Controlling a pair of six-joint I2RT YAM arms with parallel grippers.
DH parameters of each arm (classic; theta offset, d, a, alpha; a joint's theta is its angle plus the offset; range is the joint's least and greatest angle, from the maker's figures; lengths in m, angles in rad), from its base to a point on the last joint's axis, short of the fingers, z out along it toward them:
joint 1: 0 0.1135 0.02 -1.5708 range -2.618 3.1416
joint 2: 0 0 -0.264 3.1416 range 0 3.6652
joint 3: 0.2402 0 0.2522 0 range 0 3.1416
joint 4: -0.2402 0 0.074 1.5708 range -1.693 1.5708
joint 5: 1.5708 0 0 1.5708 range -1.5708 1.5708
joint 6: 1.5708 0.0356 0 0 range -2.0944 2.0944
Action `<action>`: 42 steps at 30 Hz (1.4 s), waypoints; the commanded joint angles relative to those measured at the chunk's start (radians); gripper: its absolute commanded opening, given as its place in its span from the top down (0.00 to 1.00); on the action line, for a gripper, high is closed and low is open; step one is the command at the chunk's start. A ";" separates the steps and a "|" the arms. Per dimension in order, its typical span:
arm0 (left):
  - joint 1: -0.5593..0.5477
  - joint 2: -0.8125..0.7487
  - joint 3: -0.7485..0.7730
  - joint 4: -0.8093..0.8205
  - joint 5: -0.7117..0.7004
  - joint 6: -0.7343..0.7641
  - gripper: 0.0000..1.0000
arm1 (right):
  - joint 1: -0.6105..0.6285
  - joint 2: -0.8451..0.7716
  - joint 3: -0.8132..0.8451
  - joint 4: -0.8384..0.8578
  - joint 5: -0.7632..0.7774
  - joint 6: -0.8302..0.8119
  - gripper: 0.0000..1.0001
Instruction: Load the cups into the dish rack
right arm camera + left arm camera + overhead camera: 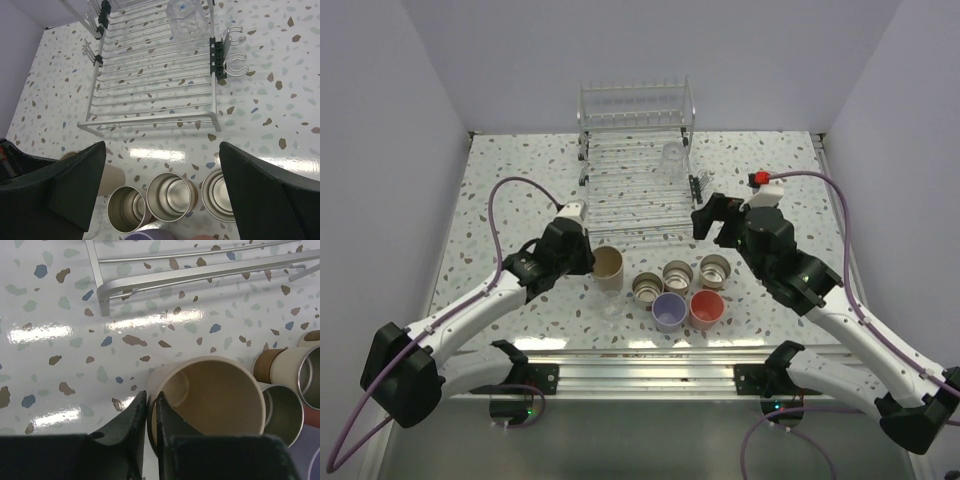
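The silver wire dish rack (632, 190) stands at the back middle with one clear cup (672, 158) in it. My left gripper (584, 256) is shut on the rim of the taller beige cup (608, 266). In the left wrist view one finger (172, 427) is inside the beige cup (220, 400) and the other is outside its wall. Three metallic cups (647, 287), (677, 273), (715, 270), a lavender cup (669, 311) and a coral-pink cup (706, 309) stand in front of the rack. My right gripper (712, 222) is open and empty above the metallic cups (170, 196).
A second clear cup (611, 304) stands just in front of the beige one. The rack's side cutlery hooks (235, 62) stick out to the right. The rack's near rail (200, 275) lies just beyond the beige cup. White walls close in the table on three sides.
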 commanded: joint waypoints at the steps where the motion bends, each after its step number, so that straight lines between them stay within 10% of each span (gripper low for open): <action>1: 0.000 0.009 0.004 0.065 -0.013 -0.010 0.87 | -0.001 -0.014 -0.007 -0.037 0.001 0.009 0.02; 2: 0.000 0.010 0.009 0.062 -0.019 -0.010 1.00 | -0.003 -0.020 -0.007 -0.037 -0.006 0.015 0.02; 12: 0.047 -0.173 0.139 0.080 -0.023 -0.010 1.00 | -0.003 -0.025 -0.041 0.124 -0.254 0.184 0.02; 30: 0.152 -0.384 -0.124 1.052 0.338 -0.335 1.00 | -0.011 0.015 -0.182 0.912 -0.405 0.795 0.02; 42: 0.152 -0.332 -0.264 1.378 0.363 -0.448 1.00 | -0.008 0.138 -0.168 1.020 -0.482 0.891 0.02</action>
